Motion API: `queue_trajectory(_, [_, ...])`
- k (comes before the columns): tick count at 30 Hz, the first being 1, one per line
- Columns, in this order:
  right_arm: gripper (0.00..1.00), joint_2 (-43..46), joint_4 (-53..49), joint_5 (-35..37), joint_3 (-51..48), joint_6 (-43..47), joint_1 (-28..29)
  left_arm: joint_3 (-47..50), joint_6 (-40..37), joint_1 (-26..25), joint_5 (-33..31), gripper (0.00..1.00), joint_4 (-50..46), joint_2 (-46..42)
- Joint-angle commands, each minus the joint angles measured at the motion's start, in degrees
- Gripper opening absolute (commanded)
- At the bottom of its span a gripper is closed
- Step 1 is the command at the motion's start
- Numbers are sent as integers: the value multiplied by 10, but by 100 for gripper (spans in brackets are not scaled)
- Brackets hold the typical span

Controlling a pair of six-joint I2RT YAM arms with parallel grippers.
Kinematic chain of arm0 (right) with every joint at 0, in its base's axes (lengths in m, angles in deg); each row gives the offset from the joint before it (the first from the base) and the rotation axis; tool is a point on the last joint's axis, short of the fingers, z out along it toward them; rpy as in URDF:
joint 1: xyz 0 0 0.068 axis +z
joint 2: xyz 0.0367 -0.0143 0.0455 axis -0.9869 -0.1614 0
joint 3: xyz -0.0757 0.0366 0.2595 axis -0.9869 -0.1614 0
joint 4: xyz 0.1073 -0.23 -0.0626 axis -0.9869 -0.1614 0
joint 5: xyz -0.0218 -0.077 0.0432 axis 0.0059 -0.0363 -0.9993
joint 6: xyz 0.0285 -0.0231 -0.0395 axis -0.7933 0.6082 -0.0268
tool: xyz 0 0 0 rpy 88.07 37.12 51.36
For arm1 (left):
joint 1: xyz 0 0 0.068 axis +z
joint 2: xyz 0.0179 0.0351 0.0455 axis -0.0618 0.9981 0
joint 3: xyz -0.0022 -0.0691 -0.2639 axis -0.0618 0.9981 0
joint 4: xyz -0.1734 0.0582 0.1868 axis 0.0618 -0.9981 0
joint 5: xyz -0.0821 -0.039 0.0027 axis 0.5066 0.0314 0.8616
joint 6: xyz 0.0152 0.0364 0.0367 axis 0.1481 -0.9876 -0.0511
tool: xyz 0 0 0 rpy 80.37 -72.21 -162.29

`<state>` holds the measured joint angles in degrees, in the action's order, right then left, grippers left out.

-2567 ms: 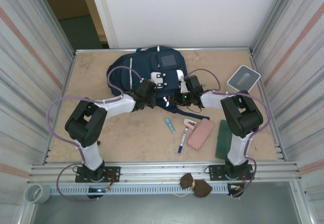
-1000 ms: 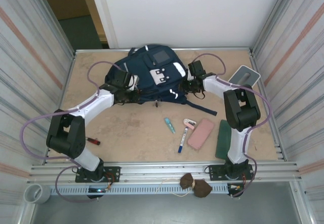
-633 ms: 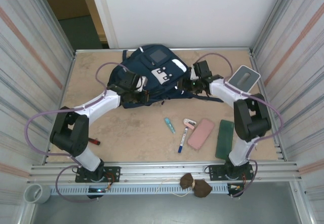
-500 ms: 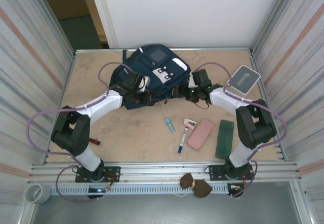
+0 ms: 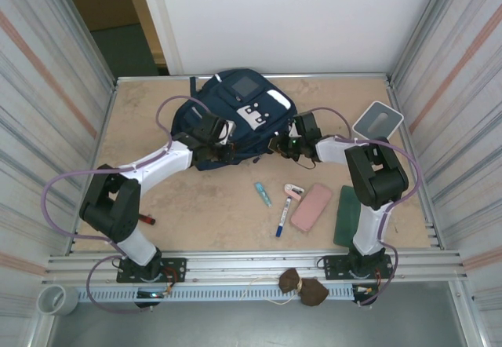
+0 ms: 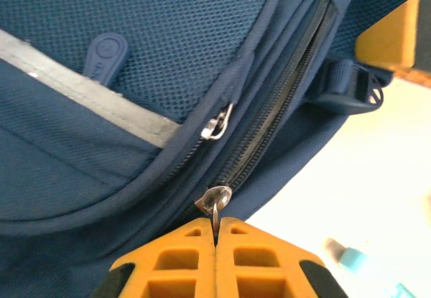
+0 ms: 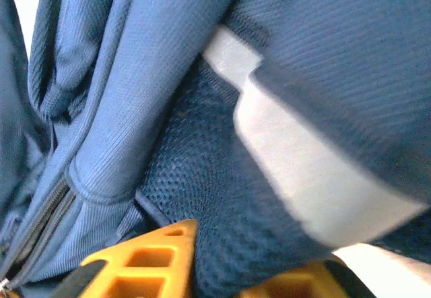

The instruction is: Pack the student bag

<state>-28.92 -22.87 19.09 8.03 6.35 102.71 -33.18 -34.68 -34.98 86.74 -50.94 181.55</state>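
Note:
The student bag [image 5: 235,111], a big navy backpack with a white buckle patch and grey square patch, lies at the back of the table. My left gripper [image 5: 222,151] sits at the bag's near-left edge. In the left wrist view its orange fingers [image 6: 182,261] are shut on the metal ring of a zipper pull [image 6: 214,200]; a second pull [image 6: 217,124] hangs loose above it. My right gripper [image 5: 281,144] is at the bag's near-right edge. In the right wrist view, the right gripper [image 7: 229,274] pinches navy mesh fabric [image 7: 222,197] beside a pale stripe [image 7: 303,176].
On the table in front of the bag lie a teal marker [image 5: 263,195], a blue pen [image 5: 281,220], a pink case [image 5: 311,206] and a dark green flat case [image 5: 346,216]. A grey-white tray [image 5: 377,121] stands at the right wall. A small red item [image 5: 145,220] lies near the left arm.
The bag has been turned a little, its top still pointing to the back. Over the last half second the right gripper slid left along the bag's near edge; the left gripper barely moved.

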Motion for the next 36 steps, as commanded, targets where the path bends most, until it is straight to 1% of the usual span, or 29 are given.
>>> queue_trajectory(1, [8,-1,-37,43,13,47,-23,6,-37,-2,-95,0,-38,-35])
queue_trajectory(2, [6,3,-53,49,15,64,-27,6,-45,0,-123,0,-44,-35])
queue_trajectory(4, [3,12,-81,56,21,96,-37,5,-54,7,-159,0,-59,-34])
queue_trajectory(7, [0,16,-135,69,41,145,-52,9,-63,23,-182,0,-71,-36])
queue_trajectory(9, [0,15,-161,72,58,168,-61,13,-67,28,-183,0,-73,-41])
queue_trajectory(11, [0,9,-181,68,78,184,-68,16,-70,29,-173,0,-72,-45])
queue_trajectory(14, [0,2,-199,63,105,198,-75,18,-68,28,-139,0,-72,-50])
queue_trajectory(17, [0,-13,-218,56,139,206,-77,23,-68,18,-98,0,-63,-54])
queue_trajectory(20, [1,-26,-221,40,165,204,-77,19,-62,2,-45,0,-51,-51])
queue_trajectory(23, [8,-35,-227,25,185,199,-76,10,-46,-13,-5,0,-31,-40])
queue_trajectory(26, [20,-18,-230,22,176,196,-76,-6,-32,-24,3,0,-23,-23])
queue_trajectory(30, [39,42,-218,9,111,181,-76,-18,-27,-38,-7,0,-25,-11])
queue_trajectory(34, [57,98,-150,-37,20,117,-61,-19,-24,-41,-10,0,-26,-10])
queue_trajectory(35, [66,106,-132,-43,4,99,-52,-18,-23,-40,-11,0,-25,-11])
queue_trajectory(36, [71,109,-115,-46,-8,83,-39,-16,-23,-41,-11,0,-24,-13])
